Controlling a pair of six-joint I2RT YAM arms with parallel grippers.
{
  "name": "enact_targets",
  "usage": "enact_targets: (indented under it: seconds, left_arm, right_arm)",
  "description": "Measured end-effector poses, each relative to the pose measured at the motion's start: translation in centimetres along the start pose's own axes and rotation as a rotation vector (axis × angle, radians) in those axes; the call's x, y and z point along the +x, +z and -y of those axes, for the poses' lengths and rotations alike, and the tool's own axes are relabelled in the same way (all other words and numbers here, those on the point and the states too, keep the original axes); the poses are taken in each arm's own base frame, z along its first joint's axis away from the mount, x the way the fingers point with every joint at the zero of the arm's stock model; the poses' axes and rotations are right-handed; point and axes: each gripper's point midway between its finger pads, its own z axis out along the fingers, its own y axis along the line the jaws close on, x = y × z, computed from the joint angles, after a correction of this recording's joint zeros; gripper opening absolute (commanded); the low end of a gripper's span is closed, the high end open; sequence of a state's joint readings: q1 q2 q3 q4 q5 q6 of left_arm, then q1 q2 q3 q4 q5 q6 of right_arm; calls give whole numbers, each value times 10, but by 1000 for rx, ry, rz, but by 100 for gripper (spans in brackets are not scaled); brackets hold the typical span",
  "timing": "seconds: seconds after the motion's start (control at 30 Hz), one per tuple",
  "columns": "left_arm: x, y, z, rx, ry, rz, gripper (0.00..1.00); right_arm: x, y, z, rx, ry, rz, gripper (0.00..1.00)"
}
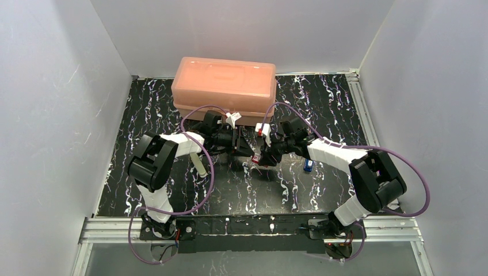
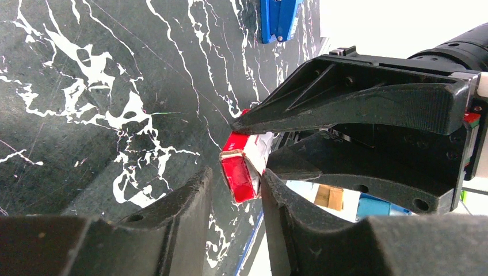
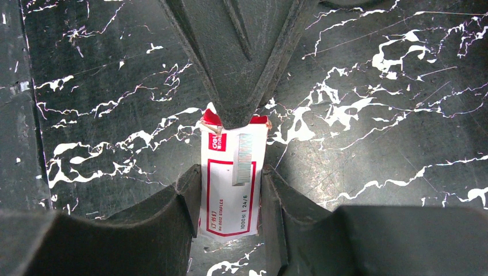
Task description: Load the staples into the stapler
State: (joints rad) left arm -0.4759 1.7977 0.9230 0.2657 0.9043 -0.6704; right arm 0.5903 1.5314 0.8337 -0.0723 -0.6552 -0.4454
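Note:
The staples box [image 3: 230,198] is white with a red border and red ends. My right gripper [image 3: 230,172] is shut on its long sides and holds it just above the black marbled table [image 1: 172,190]. My left gripper [image 2: 236,178] is open around the box's red end [image 2: 240,179]: the right finger [image 2: 288,213] touches it and the left finger [image 2: 184,201] stands apart. In the right wrist view a left finger [image 3: 241,57] meets the box's far end. A blue stapler [image 1: 308,165] lies right of the grippers and shows in the left wrist view [image 2: 280,20].
A large orange-pink lidded box [image 1: 224,86] stands at the back, just behind both grippers. A cream, oblong object [image 1: 199,164] lies under the left arm. White walls close in the table on three sides.

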Motion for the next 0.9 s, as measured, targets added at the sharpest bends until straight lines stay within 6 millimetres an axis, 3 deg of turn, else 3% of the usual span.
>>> enact_targets:
  seconds: [0.5,0.9]
  left_arm:
    - [9,-2,-7,9,-19,-4,29]
    - [4,-3,-7,21,-44,11,30]
  right_arm:
    - [1,0,0,0,-12,-2,25]
    - [1,0,1,-1,-23,-3,25]
